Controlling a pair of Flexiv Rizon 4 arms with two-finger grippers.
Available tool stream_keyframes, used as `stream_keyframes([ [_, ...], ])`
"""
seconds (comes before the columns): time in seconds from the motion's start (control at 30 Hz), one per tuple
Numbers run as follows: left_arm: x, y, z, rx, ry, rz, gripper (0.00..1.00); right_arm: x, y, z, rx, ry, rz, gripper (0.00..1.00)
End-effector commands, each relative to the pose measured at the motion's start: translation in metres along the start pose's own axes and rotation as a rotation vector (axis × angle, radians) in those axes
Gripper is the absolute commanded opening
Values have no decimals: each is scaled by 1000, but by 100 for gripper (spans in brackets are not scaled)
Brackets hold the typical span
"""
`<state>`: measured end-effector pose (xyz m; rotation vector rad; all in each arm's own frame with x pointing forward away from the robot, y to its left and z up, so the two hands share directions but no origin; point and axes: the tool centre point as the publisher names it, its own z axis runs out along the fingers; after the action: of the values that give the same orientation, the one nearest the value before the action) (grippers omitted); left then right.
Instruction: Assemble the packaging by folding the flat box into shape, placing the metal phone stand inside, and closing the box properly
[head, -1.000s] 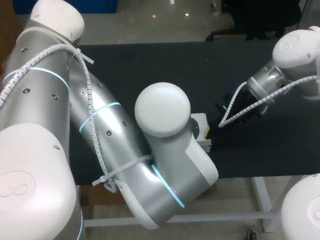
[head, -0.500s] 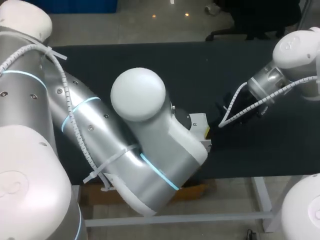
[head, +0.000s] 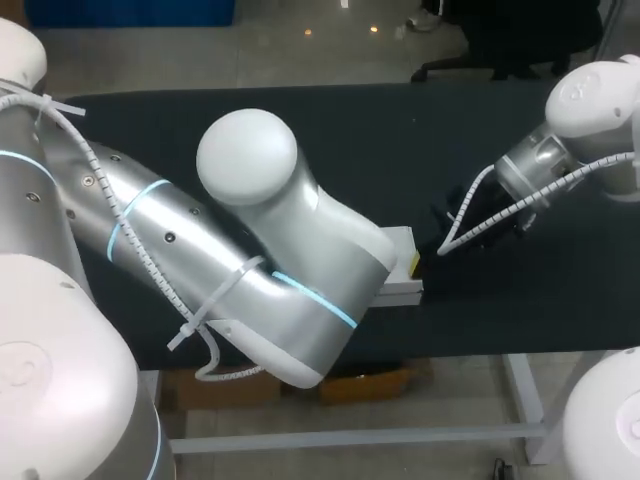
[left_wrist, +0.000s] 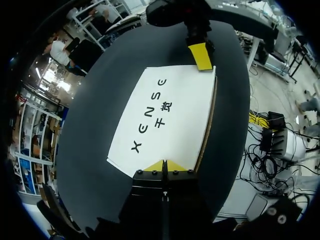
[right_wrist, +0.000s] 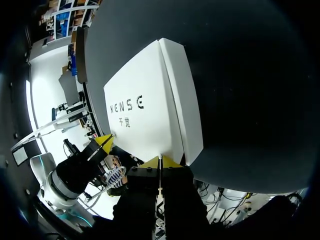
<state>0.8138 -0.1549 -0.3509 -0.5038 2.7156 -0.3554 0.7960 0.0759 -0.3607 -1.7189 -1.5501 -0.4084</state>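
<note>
A white box (left_wrist: 165, 115) with black print lies closed on the dark table (head: 300, 130). In the head view only its corner (head: 402, 248) shows past my left arm (head: 280, 270). My left gripper (left_wrist: 164, 165) is shut, its yellow tips together at the box's near edge. My right gripper (right_wrist: 160, 161) is shut too, tips resting at the opposite end of the box (right_wrist: 145, 115). From each wrist the other gripper shows across the box: a right fingertip (left_wrist: 201, 56) and the left gripper (right_wrist: 106, 141). No phone stand is visible.
My left arm's elbow and forearm hang over the middle and front of the table, hiding much of it. My right arm (head: 560, 150) comes in from the right edge. The table's front edge runs just in front of the box.
My left arm's elbow has swung to the left and lowered, uncovering more of the box's corner. Right arm and box have stayed put.
</note>
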Motion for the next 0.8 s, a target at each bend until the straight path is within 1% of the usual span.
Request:
stream_keyframes([
  [0.03,-3,4,-8,6,37,-3,0,-2,1,0,4,3,0,0],
  [0.17,-2,7,-9,4,36,-5,0,-1,2,1,4,1,-2,0],
  [0.5,-1,11,2,-7,61,-13,0,-1,1,3,6,0,3,0],
  [0.8,2,13,2,-1,64,-14,0,-3,0,4,5,-1,8,0],
])
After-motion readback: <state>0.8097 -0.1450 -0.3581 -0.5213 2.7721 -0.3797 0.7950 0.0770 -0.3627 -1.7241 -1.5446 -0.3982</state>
